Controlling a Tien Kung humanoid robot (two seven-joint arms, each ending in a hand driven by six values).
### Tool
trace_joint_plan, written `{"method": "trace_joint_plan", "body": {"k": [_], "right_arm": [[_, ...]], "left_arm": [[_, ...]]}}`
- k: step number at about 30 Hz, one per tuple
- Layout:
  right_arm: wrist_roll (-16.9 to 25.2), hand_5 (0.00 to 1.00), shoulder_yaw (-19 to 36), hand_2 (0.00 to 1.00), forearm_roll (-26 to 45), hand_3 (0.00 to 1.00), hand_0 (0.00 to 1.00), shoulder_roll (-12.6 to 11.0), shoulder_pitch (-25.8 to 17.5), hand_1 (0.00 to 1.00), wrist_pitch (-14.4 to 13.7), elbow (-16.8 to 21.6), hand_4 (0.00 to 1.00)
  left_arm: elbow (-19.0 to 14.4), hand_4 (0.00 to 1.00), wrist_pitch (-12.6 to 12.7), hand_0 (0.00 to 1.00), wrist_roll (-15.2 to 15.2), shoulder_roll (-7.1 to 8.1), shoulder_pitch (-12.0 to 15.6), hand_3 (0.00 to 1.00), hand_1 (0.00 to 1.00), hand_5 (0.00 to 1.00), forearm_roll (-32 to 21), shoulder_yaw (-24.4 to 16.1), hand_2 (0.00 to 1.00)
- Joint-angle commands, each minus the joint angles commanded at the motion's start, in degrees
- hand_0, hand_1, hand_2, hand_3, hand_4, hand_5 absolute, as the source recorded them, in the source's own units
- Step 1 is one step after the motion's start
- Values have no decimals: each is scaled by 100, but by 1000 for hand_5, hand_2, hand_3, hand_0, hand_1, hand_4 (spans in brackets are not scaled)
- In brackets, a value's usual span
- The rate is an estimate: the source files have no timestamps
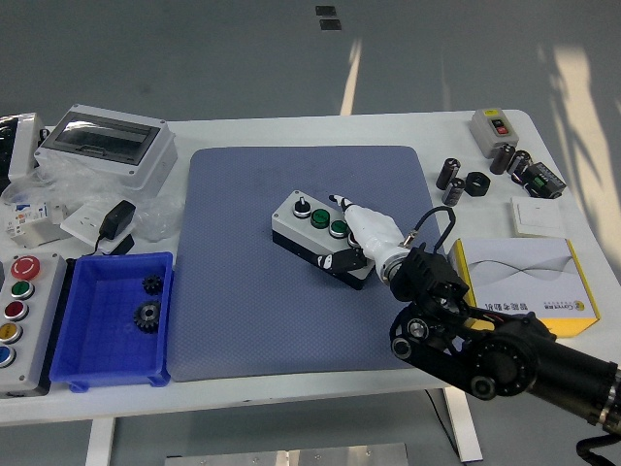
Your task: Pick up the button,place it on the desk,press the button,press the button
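Head view: the button box [320, 236] sits on the blue mat [291, 320] near the middle of the counter [388, 131], already set down. The right hand [364, 233] lies over the box's right end, white fingers [374, 228] extended across the top near the green buttons, thumb against the front face; whether it grips the box or merely presses cannot be told. Left hand is not in view.

Risks, as judged: a push landing off-centre could slide or tip the box on the mat; broad fingers may strike two neighbouring buttons at once, or miss the intended one.
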Motion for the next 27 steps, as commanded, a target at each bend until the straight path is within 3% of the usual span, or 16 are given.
{"method": "trace_joint_plan", "body": {"k": [1, 2, 8, 9, 20, 21, 26, 27], "right_arm": [[-1, 96, -4, 651, -7, 998, 297, 0, 1, 545, -3, -4, 692], [-3, 47, -9, 509, -20, 991, 236, 0, 2, 453, -10, -11, 465], [-4, 47, -27, 509, -173, 991, 236, 1, 5, 453, -71, -59, 465], [0, 2, -27, 478, -214, 945, 199, 1, 4, 408, -89, -65, 288], [132, 2, 14, 429, -350, 906, 170, -41, -28, 370, -175, -33, 308], [172, 2, 15, 388, -332, 691, 124, -51, -32, 326, -182, -22, 230], [583, 2, 101, 388, -149, 691, 124, -203, -61, 326, -191, 166, 230], [700, 2, 149, 385, -59, 559, 95, -288, -75, 289, -168, 270, 228]], "left_arm": [[0, 630, -1, 626, -1, 0, 0, 613, 581, 199, 0, 1, 556], [0, 628, -2, 626, -4, 0, 0, 613, 580, 196, -3, 5, 556], [0, 628, -11, 626, -38, 3, 5, 613, 580, 196, -24, 32, 556], [0, 627, -12, 626, -41, 2, 5, 612, 580, 195, -22, 32, 556], [0, 627, -16, 626, -66, -8, 18, 612, 579, 195, -47, 49, 556], [0, 628, -17, 626, -67, -9, 20, 612, 579, 195, -50, 50, 556], [0, 628, -17, 626, -67, -14, 22, 612, 579, 195, -51, 44, 556], [0, 630, -17, 625, -69, -16, 23, 613, 580, 197, -51, 40, 556]]}}
